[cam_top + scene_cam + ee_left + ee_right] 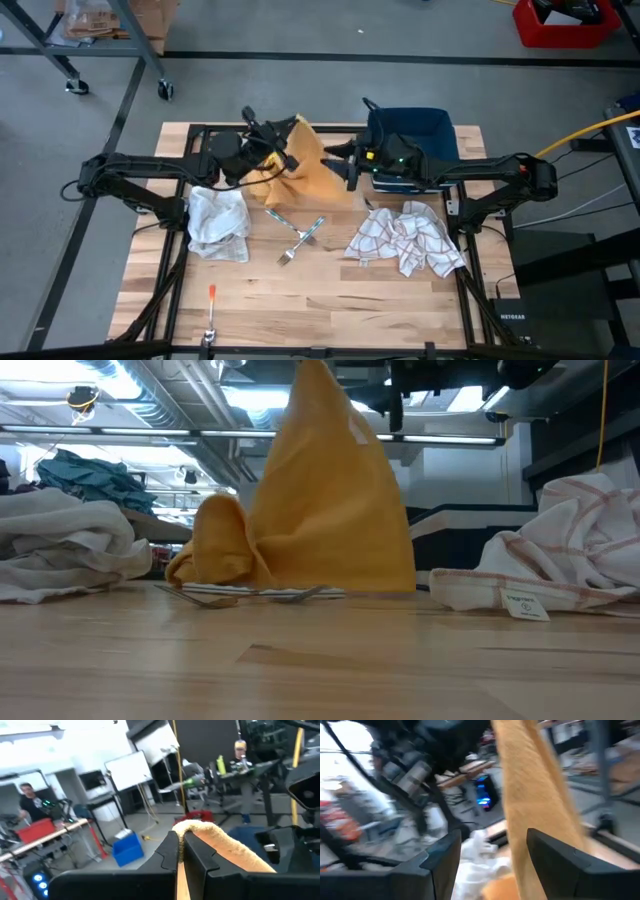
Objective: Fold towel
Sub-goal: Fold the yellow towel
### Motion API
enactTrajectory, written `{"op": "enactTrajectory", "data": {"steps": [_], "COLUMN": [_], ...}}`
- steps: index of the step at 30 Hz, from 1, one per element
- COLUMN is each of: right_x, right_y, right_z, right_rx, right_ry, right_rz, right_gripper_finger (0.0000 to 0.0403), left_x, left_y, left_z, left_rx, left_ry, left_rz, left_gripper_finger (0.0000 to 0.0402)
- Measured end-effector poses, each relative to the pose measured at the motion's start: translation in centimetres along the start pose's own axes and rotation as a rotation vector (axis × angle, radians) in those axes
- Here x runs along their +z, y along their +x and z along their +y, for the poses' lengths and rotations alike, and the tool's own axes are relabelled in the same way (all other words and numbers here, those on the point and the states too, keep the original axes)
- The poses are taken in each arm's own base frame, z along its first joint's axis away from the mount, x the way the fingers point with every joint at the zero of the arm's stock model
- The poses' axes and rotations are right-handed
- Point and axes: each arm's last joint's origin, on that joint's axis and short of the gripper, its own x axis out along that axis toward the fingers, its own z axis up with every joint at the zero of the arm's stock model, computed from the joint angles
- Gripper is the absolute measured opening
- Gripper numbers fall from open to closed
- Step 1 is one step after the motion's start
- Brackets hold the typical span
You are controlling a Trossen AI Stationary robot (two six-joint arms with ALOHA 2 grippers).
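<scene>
the yellow towel (535, 795) hangs just beyond the right gripper's (492, 865) spread fingers (560, 855)

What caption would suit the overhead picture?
Left gripper lifts a yellow towel by one corner while the open right gripper closes in on its edge.

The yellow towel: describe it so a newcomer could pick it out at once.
Start at the wooden table and look to its far edge, beside the blue bin. There the yellow towel hangs from the left tool, its lower end on the table. The neighbouring cloths are white or checked, lying crumpled.
</scene>
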Motion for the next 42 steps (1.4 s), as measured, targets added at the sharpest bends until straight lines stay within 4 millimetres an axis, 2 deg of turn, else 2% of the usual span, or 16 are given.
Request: {"op": "enactTrajectory", "data": {"steps": [5,9,17,23,28,35,42], "right_x": [-0.3,-2.0,-4.8,-5.8,-6.6,-7.0,-7.2], "right_y": [-0.2,-0.5,-1.7,-2.3,-2.4,-2.2,-2.3], "right_z": [-0.3,-0.3,-1.0,-1.5,-1.7,-1.8,-1.9], "right_rx": [-0.09,-0.137,-0.371,-0.415,-0.415,-0.395,-0.403], "right_ry": [-0.025,-0.029,-0.093,-0.109,-0.106,-0.097,-0.102], "right_rz": [0.038,0.195,0.45,0.567,0.636,0.658,0.683], "right_gripper_finger": [0.0232,0.0232,0.0232,0.0232,0.0232,0.0232,0.0232], "left_x": [1.2,1.9,2.9,3.7,5.1,7.0,8.0], "left_y": [0.4,0.6,0.5,0.3,-0.1,-0.7,-1.4], "left_z": [1.0,1.6,1.8,1.8,2.0,2.3,2.2], "left_rx": [0.038,0.057,0.058,0.053,0.05,0.046,0.063], "left_ry": [0.01,0.028,0.027,0.017,-0.011,0.035,0.082], "left_rz": [-0.026,-0.038,-0.062,-0.08,-0.112,-0.156,-0.159], "left_gripper_finger": [0.0,0.0,0.0,0.0,0.0,0.0,0.0]}}
